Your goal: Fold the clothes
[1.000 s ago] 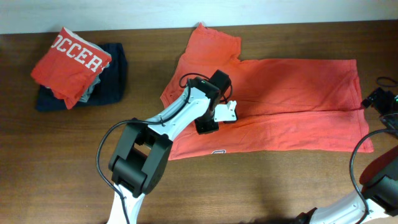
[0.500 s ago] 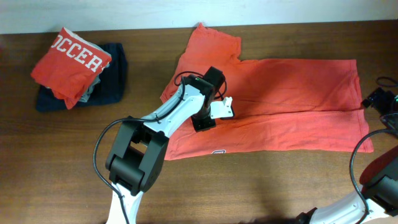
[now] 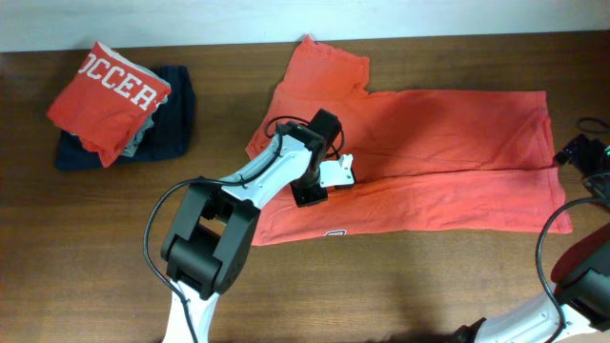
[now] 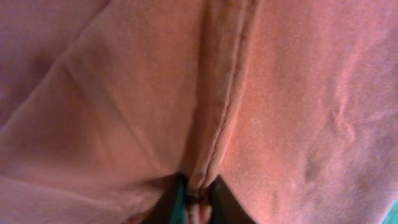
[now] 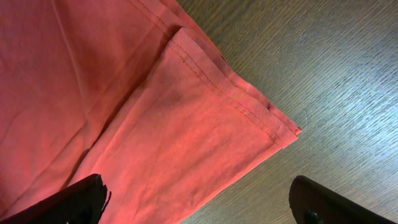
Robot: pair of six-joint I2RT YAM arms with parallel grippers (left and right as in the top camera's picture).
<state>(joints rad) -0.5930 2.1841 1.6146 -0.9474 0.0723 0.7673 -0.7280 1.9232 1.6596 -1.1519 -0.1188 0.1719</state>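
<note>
- While the left gripper [image 3: 321,183] clamps a thin ridge of the coral-red cotton T-shirt [image 3: 448,143], lifting could slip it.
- Right gripper [image 5: 198,198], 3 o'clock — apart; hem [image 5: 249,106] may drag.

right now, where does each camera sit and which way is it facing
overhead: above the table, looking straight down at the T-shirt; the left arm shows.
left wrist: on the left arm, tight against shirt cloth pinched in the left gripper.
right wrist: low, facing the shirt's corner and bare wood; right gripper fingers wide apart.
shared: overhead and left wrist both see the pinched fold.
</note>
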